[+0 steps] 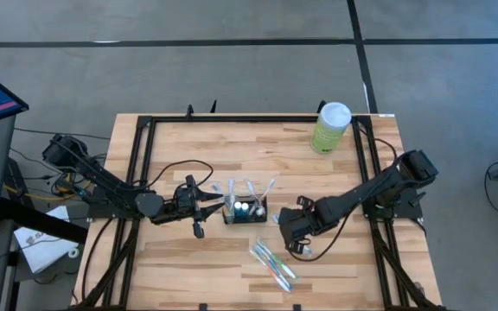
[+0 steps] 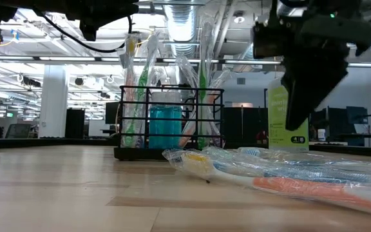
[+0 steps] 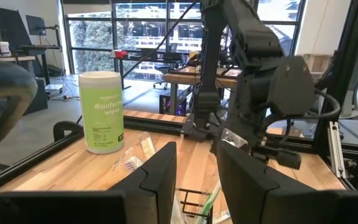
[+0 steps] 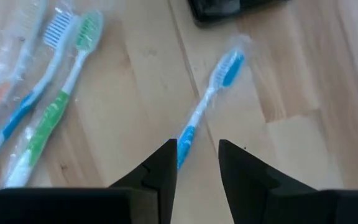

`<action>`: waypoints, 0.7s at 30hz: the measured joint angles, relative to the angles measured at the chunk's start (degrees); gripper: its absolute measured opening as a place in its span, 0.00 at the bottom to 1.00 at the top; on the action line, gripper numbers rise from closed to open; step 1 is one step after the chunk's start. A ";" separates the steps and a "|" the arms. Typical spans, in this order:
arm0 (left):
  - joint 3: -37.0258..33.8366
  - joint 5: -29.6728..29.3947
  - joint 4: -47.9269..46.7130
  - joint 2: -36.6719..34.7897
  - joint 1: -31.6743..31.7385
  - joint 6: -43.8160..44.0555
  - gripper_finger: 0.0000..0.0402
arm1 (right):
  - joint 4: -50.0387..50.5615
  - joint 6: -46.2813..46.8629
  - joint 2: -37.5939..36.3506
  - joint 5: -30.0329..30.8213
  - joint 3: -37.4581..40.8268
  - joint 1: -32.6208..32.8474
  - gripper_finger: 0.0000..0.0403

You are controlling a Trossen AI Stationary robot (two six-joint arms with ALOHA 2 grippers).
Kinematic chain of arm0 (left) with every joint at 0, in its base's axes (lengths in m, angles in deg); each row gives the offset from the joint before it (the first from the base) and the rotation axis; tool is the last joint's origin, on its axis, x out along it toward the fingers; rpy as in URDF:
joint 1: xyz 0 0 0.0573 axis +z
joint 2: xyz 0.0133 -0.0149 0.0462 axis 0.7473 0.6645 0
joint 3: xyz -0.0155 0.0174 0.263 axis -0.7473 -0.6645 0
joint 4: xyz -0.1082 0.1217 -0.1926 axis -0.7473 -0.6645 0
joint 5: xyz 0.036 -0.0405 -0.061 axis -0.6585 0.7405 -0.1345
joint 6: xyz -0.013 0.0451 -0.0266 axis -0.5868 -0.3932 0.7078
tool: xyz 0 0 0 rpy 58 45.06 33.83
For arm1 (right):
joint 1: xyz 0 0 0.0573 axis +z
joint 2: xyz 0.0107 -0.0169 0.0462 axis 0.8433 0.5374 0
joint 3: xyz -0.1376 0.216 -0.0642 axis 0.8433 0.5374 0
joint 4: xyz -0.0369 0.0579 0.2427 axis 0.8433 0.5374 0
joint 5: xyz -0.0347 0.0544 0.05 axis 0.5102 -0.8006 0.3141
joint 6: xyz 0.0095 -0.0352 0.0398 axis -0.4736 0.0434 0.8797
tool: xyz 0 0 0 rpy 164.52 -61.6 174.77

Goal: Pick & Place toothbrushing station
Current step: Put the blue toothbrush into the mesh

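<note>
A black wire-mesh toothbrushing station [image 1: 245,210] stood mid-table, just ahead of the left gripper [image 1: 199,207], whose fingers were apart. It was judged light, rigid and easily tipped, best gripped by a rim wire. The right gripper [image 4: 197,155], fingers apart, was poised over one wrapped toothbrush [image 4: 207,102]. Three more toothbrushes [image 1: 272,263] were counted nearby.

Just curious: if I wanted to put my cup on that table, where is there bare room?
The back left of the table, left of the canister, is bare. The middle is crowded: holder, both grippers, loose toothbrushes.
</note>
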 joint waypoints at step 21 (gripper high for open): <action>0.00 0.01 0.02 0.00 0.00 0.02 0.27 | -16.47 5.17 0.00 1.38 9.36 -0.38 0.27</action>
